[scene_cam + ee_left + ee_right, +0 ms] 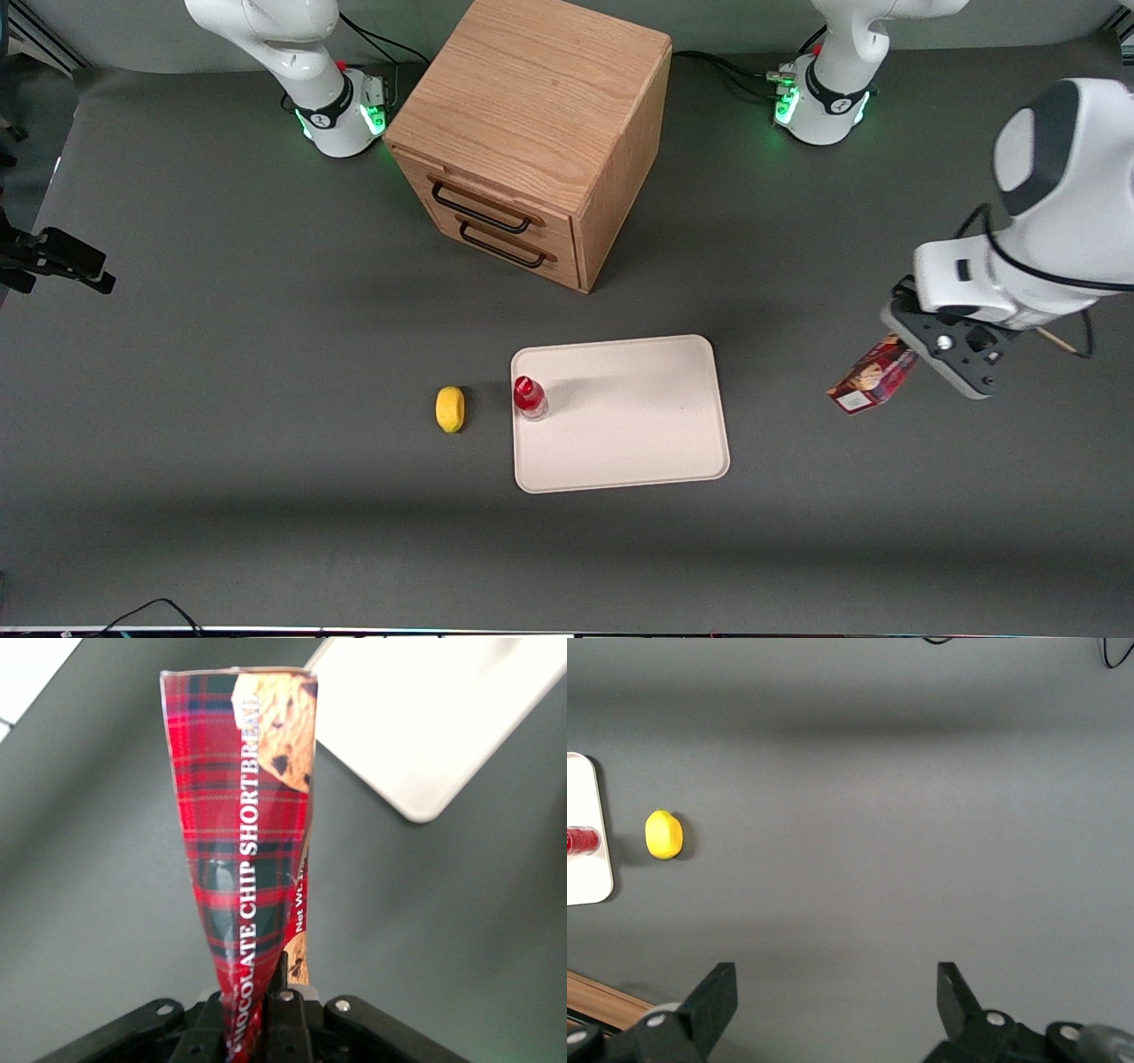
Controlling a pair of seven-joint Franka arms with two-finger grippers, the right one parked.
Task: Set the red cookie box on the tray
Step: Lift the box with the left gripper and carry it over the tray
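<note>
Left wrist view: my gripper (266, 1028) jaws pinch the red cookie box (252, 842) endwise; light, crushable carton, I'd judge.

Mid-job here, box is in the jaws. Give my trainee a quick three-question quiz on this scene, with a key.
1. True or false: the long, plaid dark red cookie box already lies on the flat pale beige tray.
2. What stands on the tray's corner nearest the yellow lemon-shaped object?
3. The left gripper is: A) open, B) shut on the box.

Key: 1 false, it is held above the table, toward the working arm's end; 2 the small red-capped bottle; 3 B.
</note>
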